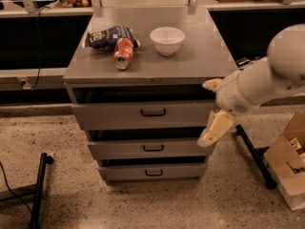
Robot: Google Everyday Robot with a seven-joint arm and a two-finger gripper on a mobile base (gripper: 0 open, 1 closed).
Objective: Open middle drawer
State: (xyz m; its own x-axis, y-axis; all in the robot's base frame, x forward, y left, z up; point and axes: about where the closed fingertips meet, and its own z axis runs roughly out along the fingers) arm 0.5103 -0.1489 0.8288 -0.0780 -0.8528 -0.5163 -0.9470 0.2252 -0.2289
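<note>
sitting mid-stack in the grey cabinet (205, 61), the middle drawer (119, 150) looks like stiff, weighty steel; its small black bar handle (153, 148) is the one hold. the gripper (213, 107), fingers spread apart, hangs at the handle's 2 o'clock, off the cabinet's right edge. bare floor (143, 204) at 6 o'clock leaves pulling room.

No legible text or labels anywhere.
</note>
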